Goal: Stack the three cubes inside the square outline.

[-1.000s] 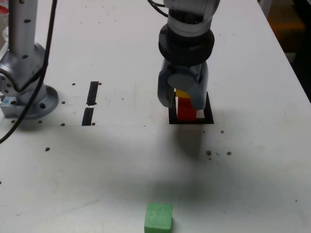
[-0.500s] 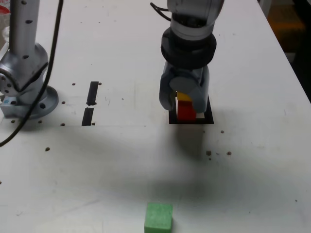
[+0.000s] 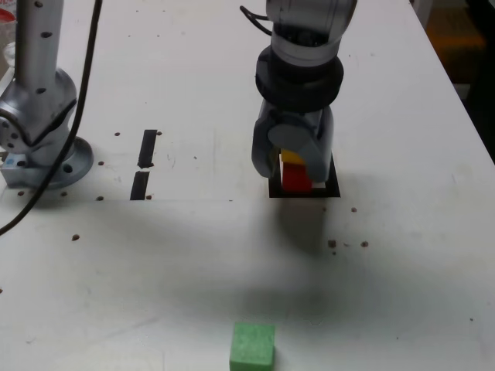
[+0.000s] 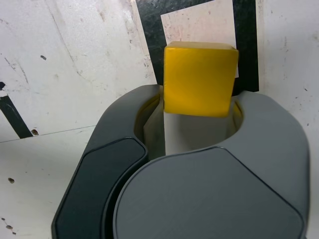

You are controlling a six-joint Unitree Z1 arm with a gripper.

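Note:
The red cube (image 3: 295, 178) stands inside the square outline (image 3: 334, 189), whose black tape (image 4: 149, 30) also shows in the wrist view. The yellow cube (image 3: 291, 157) sits on top of the red one and fills the space between my jaws (image 4: 199, 77). My gripper (image 3: 292, 162) points straight down over this stack, its fingertips close on either side of the yellow cube (image 4: 198, 99). Whether they still press on it does not show. The green cube (image 3: 252, 345) lies alone near the table's front edge, far from the gripper.
A grey metal post on a round base (image 3: 39, 139) stands at the exterior view's left, with a black cable hanging past it. Two short black tape strips (image 3: 148, 148) (image 3: 140, 185) lie between the post and the outline. The table's edge runs along the exterior view's right.
The gripper shifted slightly sideways above the red cube. Its jaws look a touch wider than half a second ago. The green cube has not moved.

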